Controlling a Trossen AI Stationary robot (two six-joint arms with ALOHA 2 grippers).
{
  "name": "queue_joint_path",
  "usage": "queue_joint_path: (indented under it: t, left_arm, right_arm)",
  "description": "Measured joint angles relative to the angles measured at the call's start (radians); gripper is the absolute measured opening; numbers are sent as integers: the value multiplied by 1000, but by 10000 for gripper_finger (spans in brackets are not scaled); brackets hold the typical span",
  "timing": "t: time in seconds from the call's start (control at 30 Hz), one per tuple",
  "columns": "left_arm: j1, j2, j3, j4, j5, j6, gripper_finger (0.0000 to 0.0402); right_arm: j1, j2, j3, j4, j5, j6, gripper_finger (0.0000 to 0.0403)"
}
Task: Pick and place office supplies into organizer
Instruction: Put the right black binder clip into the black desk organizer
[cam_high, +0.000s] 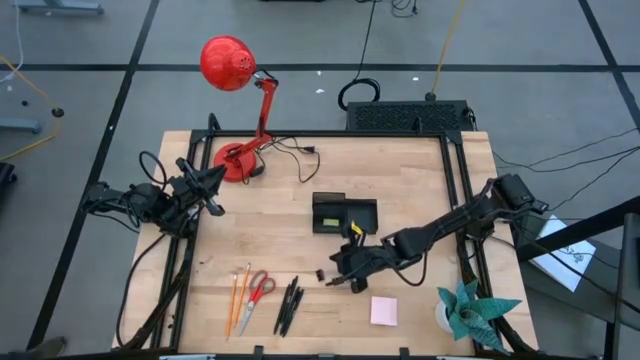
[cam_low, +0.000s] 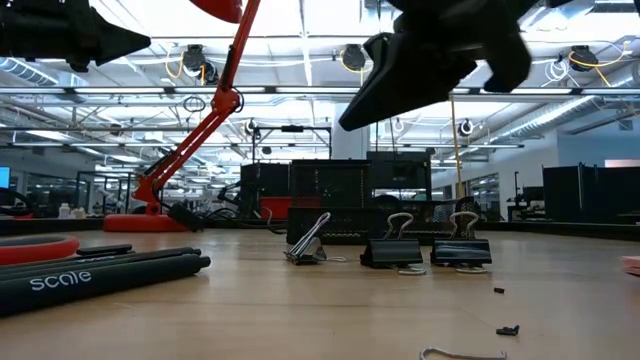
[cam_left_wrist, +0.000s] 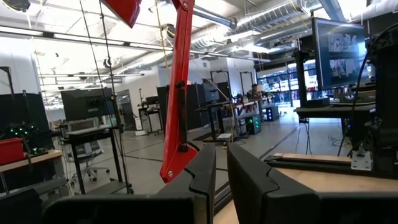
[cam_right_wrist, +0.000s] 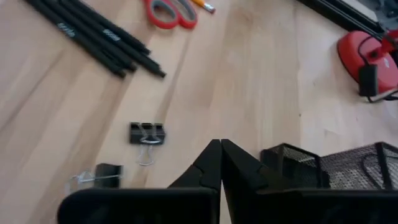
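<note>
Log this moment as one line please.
right tool: shut, empty, above clips beside organizer | left tool: slightly open, idle near lamp

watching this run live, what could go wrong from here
The right gripper hangs shut and empty beside the organizer, so the binder clips need a fresh approach. They lie flat and small, so a pinch may slip. A low swing might clip the organizer's mesh wall.
</note>
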Motion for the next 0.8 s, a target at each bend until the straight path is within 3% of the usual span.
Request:
queue_joint_path:
  t: [0.47, 0.67, 0.8]
  left_arm:
    - [0, 0, 0, -7, 0, 0, 47]
    - [0, 0, 0, -8, 0, 0, 47]
    - [0, 0, 0, -8, 0, 0, 47]
  right_arm:
    - [20, 0, 0, 35, 9, 57, 4]
    - [97, -73, 2, -152, 102, 211, 4]
    - [171, -111, 4, -179, 82, 271, 14]
